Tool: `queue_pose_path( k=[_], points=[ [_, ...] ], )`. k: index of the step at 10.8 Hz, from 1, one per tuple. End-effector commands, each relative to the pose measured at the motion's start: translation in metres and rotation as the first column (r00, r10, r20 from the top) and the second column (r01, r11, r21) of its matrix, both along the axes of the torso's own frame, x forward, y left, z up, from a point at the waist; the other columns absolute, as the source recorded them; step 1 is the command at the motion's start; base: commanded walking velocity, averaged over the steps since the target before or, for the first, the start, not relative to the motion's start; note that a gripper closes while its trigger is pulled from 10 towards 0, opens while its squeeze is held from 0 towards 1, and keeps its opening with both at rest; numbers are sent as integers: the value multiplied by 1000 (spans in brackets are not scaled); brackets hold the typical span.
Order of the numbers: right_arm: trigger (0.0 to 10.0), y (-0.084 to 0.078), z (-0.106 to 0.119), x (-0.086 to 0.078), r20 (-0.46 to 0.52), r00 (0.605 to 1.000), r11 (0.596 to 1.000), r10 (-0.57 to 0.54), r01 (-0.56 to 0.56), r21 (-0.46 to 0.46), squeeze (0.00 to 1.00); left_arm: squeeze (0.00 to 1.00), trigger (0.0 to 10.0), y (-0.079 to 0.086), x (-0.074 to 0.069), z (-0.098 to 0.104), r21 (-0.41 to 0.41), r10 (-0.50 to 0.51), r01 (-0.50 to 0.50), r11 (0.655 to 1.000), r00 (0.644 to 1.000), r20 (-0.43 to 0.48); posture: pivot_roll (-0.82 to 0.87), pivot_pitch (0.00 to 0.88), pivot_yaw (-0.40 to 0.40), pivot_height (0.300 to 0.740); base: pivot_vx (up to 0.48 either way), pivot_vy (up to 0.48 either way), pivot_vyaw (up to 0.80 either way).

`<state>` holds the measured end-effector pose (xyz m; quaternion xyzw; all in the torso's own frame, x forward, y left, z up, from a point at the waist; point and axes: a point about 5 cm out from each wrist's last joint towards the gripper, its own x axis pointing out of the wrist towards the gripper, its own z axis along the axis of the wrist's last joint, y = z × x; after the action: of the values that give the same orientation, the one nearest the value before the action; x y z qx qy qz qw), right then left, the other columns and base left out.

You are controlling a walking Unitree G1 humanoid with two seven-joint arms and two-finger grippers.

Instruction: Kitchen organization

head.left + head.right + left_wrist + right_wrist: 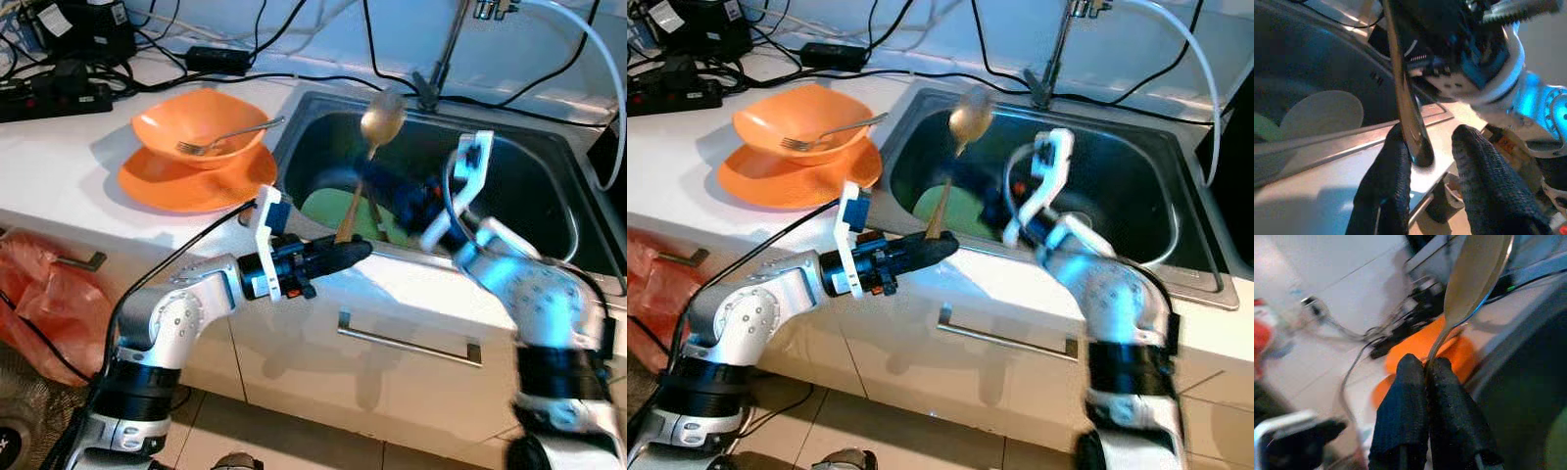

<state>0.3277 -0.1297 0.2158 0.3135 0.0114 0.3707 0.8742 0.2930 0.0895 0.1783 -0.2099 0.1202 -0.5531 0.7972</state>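
A metal spoon (pixel 380 121) stands nearly upright over the front left of the sink (pixel 529 186), bowl end up. My right gripper (pixel 1427 367) is shut on its thin neck just below the bowl, reaching in from the right. My left gripper (pixel 358 251) is at the sink's front rim, at the spoon's lower handle end. In the left wrist view the handle (pixel 1405 98) rests against one finger (pixel 1391 171) while the other finger (pixel 1479 166) stands apart from it, so this gripper is open. A green plate (pixel 328 208) lies in the sink under the spoon.
An orange bowl (pixel 201 122) with a fork (pixel 230 135) sits on an orange plate (pixel 191 184) on the white counter left of the sink. The faucet (pixel 441 59) rises behind the sink. Cables and a power strip (pixel 54 93) lie at the back left. A red bag (pixel 39 304) hangs below the counter.
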Motion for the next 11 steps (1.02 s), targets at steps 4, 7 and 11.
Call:
queue_pose_path(
  k=[4,7,11],
  points=[
    [0,-33,-20,27,-77,921,920,-381,369,-131,0,1000,10000,5,0,4,26,19,-19,999,999,29,77,46,-47,740,0,0,0],
    [0,-52,-48,40,140,823,670,-550,535,-515,0,1000,10000,11,4,3,131,117,-130,983,988,102,91,47,-47,740,0,0,0],
    [941,-55,-68,45,284,832,495,-477,521,-696,0,1000,10000,29,23,8,289,275,-373,882,904,328,111,54,-37,740,0,0,0]
  ],
)
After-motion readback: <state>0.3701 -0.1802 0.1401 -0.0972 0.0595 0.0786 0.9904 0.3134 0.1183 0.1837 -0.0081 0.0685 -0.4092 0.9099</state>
